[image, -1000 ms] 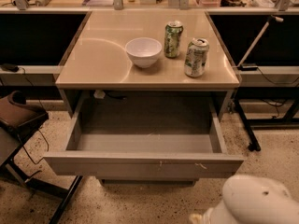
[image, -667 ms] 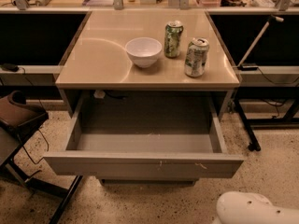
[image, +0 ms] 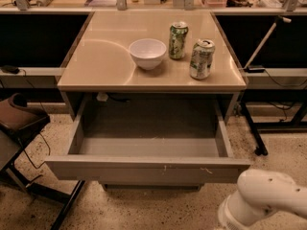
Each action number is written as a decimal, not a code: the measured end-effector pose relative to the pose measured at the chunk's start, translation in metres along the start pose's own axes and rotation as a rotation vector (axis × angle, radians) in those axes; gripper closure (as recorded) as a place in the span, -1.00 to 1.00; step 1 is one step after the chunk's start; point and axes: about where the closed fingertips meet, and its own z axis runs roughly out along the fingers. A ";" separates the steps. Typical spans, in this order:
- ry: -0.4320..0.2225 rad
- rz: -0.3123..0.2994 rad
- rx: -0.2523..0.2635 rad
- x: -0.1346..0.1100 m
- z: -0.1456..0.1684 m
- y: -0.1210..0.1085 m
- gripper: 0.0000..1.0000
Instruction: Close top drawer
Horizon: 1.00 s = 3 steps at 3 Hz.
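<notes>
The top drawer [image: 144, 169] is pulled far out from under the beige table [image: 103, 63]. It is a wide, shallow grey drawer and its inside is empty. Its flat front panel faces me and has small whitish scratches right of centre. My gripper is out of view. Only a white rounded part of my arm [image: 268, 198] shows at the bottom right, just below and in front of the drawer's right front corner.
On the table stand a white bowl [image: 147, 53] and two green soda cans [image: 178, 40] [image: 201, 59]. A brown chair [image: 19, 120] with dark legs stands at the left. Dark desk frames and cables flank the table. The floor is speckled.
The white arm part has shifted a little higher in the picture at the bottom edge. The drawer stays open and the things on the table have not moved.
</notes>
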 end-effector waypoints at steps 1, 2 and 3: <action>-0.045 0.029 0.202 -0.024 -0.087 -0.053 -1.00; -0.052 0.024 0.249 -0.032 -0.111 -0.063 -1.00; -0.061 0.001 0.295 -0.061 -0.144 -0.078 -1.00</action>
